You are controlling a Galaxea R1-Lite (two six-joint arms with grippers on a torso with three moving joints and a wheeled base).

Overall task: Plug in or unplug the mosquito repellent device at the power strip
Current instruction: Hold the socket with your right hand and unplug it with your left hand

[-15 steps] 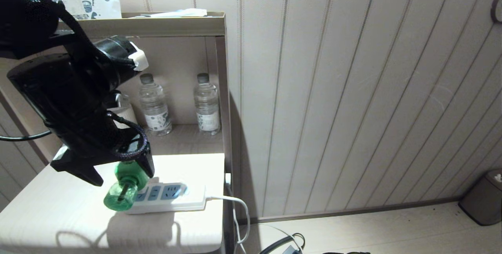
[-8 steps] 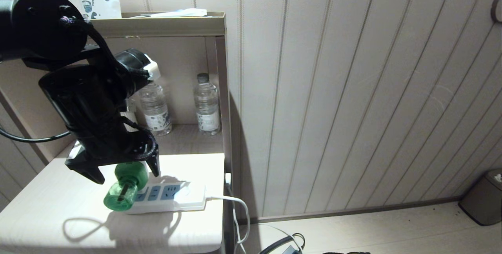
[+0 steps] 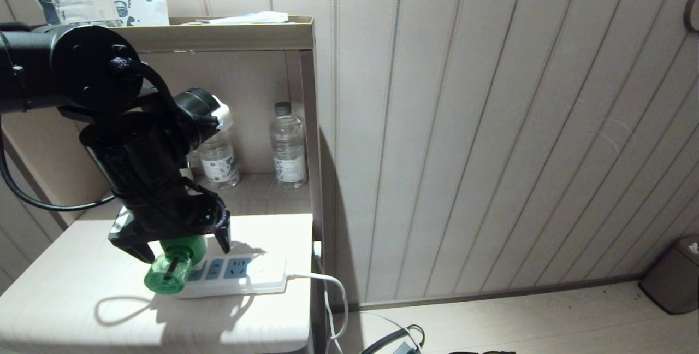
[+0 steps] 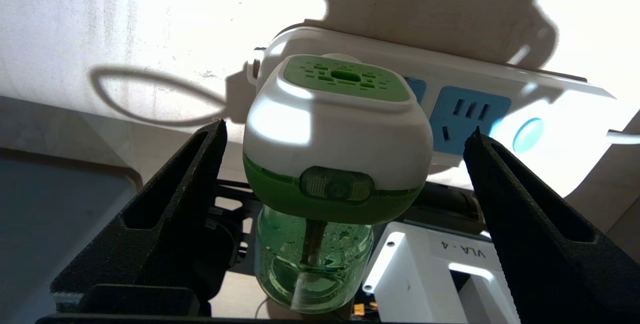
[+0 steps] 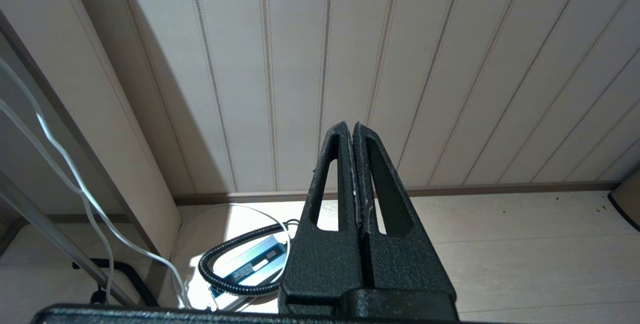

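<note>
Left gripper (image 3: 183, 247) points down, jaws spread wide; right gripper (image 5: 354, 131) parked — fingers pressed together.

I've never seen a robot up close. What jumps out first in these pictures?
The green mosquito repellent device sits plugged into the white power strip on the pale table. The black left gripper hangs over it, fingers wide open on either side, not touching. Behind stand two clear water bottles.

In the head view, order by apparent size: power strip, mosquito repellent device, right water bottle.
1. power strip
2. right water bottle, though it stands farther back
3. mosquito repellent device, partly hidden by the left gripper
</note>
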